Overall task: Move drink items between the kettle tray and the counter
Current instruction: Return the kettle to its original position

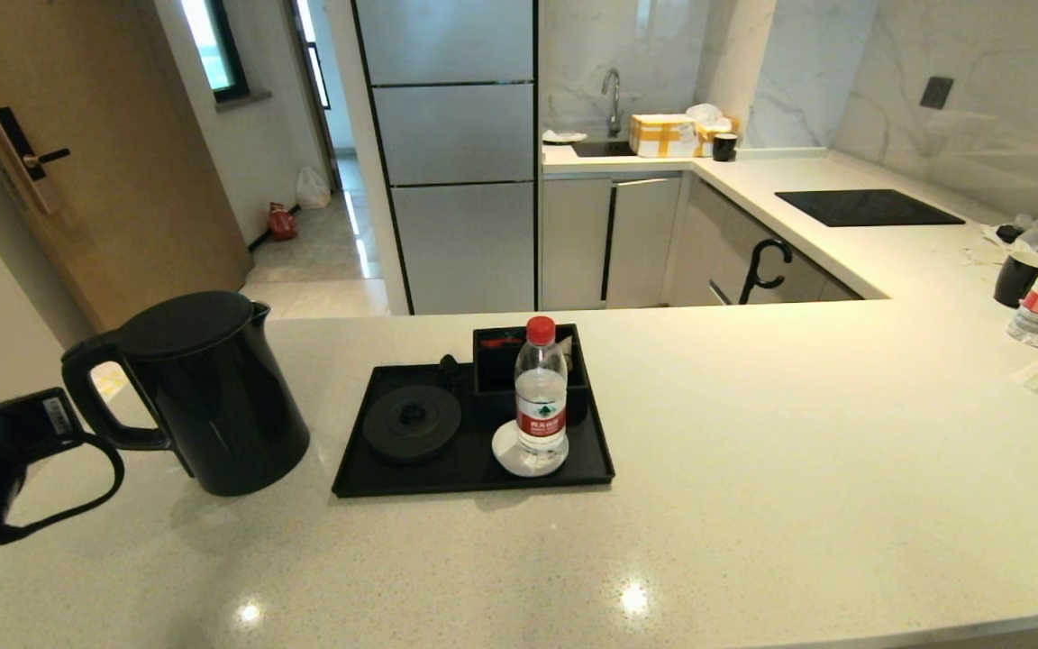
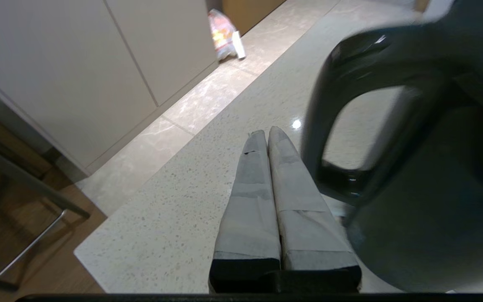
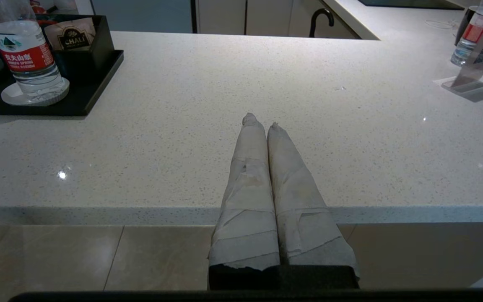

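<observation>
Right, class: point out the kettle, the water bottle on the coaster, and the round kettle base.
kettle (image 1: 222, 415), head view, front of its black body.
water bottle (image 1: 541, 397), head view, clear body above the red label.
kettle base (image 1: 412, 422), head view, top of the disc.

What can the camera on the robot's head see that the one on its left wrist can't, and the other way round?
Only the head view shows the kettle tray with the water bottle on its white coaster.

Only the left wrist view shows the left gripper, jaws shut, beside the handle.

Both show the black kettle standing on the counter, off the tray.
</observation>
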Motion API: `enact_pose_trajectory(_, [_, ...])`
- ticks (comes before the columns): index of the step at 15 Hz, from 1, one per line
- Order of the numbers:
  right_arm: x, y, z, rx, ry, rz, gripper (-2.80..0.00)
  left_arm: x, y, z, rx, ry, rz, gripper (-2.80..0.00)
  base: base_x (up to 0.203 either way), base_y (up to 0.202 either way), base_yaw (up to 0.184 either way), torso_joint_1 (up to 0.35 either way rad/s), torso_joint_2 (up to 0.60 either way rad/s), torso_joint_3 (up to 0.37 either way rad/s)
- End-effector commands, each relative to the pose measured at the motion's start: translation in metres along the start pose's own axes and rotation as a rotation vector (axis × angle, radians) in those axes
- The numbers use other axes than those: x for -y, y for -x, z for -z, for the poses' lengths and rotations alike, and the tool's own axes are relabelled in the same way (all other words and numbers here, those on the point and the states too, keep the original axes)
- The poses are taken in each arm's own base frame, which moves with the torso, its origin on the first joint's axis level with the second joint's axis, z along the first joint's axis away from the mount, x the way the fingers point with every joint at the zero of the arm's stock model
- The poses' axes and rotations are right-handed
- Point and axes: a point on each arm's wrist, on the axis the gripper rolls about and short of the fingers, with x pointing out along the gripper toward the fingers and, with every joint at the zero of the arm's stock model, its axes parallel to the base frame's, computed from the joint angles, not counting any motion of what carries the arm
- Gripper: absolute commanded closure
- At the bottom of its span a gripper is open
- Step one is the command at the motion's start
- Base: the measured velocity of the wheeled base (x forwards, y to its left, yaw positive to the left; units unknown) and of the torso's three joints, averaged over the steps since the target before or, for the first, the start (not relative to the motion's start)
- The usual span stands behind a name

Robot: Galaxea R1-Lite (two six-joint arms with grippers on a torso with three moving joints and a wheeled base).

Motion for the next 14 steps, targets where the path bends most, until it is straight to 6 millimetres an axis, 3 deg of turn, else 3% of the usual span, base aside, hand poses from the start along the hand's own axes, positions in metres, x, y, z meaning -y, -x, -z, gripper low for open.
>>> enact_pose_trajectory(1, [0.0, 0.0, 0.0, 0.0, 0.001, 0.0, 0.0, 0.005, -0.022, 0.025, -0.055, -0.024, -0.022, 0.0, 0.0, 0.0, 0.0, 0.0, 0.0, 0.0])
enact_pose_trajectory(5, [0.0, 0.0, 0.0, -0.001, 0.001, 0.0, 0.0, 0.005, -0.023, 0.029, -0.065, -0.026, -0.027, 0.0, 0.0, 0.0, 0.0, 0.0, 0.0, 0.0])
enact_pose_trajectory(6, [0.0, 0.0, 0.0, -0.001, 0.001, 0.0, 0.0, 0.005, -0.024, 0.032, -0.075, -0.032, -0.028, -1.5, 0.0, 0.0, 0.0, 0.0, 0.0, 0.0])
enact_pose_trajectory(7, [0.0, 0.0, 0.0, 0.0, 0.001, 0.0, 0.0, 0.006, -0.026, 0.036, -0.088, -0.04, -0.027, -2.8, 0.0, 0.0, 0.0, 0.0, 0.0, 0.0])
enact_pose_trajectory(14, [0.0, 0.0, 0.0, -0.001, 0.001, 0.0, 0.0, 0.006, -0.022, 0.037, -0.089, -0.042, -0.02, -2.8, 0.0, 0.0, 0.0, 0.0, 0.0, 0.0])
